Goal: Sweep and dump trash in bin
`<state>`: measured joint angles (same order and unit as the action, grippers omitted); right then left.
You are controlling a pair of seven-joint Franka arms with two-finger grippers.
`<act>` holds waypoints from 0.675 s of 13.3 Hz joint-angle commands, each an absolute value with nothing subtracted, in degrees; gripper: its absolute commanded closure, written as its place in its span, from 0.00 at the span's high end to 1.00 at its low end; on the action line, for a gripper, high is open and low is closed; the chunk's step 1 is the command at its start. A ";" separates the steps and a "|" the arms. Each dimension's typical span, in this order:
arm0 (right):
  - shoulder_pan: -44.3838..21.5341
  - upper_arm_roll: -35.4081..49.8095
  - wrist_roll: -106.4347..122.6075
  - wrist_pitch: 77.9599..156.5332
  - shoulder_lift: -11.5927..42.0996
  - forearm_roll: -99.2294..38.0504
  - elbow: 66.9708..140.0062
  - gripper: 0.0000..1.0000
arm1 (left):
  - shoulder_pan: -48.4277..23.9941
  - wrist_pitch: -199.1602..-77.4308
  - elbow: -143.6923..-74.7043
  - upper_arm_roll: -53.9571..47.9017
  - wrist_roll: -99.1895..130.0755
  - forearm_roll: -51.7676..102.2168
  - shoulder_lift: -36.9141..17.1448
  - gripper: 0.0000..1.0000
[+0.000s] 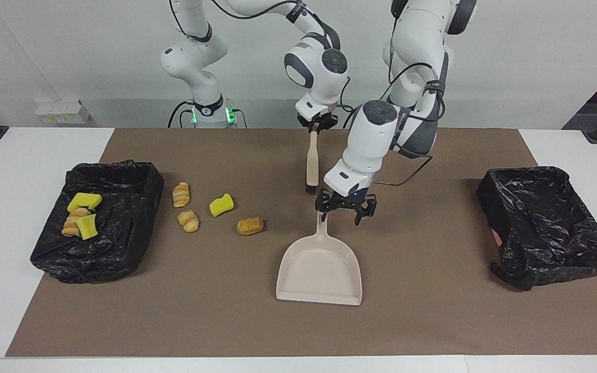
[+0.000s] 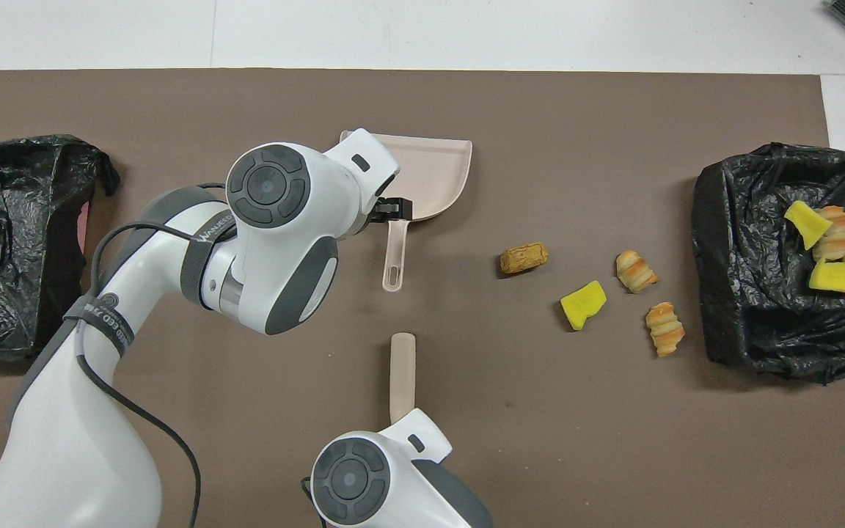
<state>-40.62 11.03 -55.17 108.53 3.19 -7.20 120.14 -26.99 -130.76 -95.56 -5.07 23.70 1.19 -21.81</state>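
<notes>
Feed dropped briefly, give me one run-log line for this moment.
right gripper: shut on beige brush | left gripper: open over beige plastic dustpan handle | loose trash: two croissants, yellow sponge, brown bread piece

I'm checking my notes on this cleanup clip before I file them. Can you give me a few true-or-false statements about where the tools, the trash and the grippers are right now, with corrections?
1. The right gripper is shut on the brush. True.
2. The left gripper already grips the dustpan. False: it is open, over the dustpan's handle.
3. Four pieces of trash lie loose on the mat: two croissants, a yellow sponge and a bread piece. True.
4. The bin at the right arm's end is empty. False: it holds sponges and a croissant.
5. The dustpan holds trash. False: its tray is bare.
</notes>
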 commanded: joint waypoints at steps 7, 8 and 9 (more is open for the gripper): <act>-19.28 11.34 -46.85 98.96 -5.01 8.95 120.59 0.00 | -32.25 -130.17 -100.55 -4.22 22.94 1.85 -23.12 0.90; -16.73 11.42 -46.32 99.57 -4.23 9.23 120.67 0.00 | -32.17 -129.30 -100.55 -4.22 23.03 1.85 -23.03 0.77; -14.44 11.43 -45.88 99.58 -3.96 9.84 120.76 0.00 | -32.17 -128.59 -100.29 -4.22 23.11 1.93 -23.03 0.54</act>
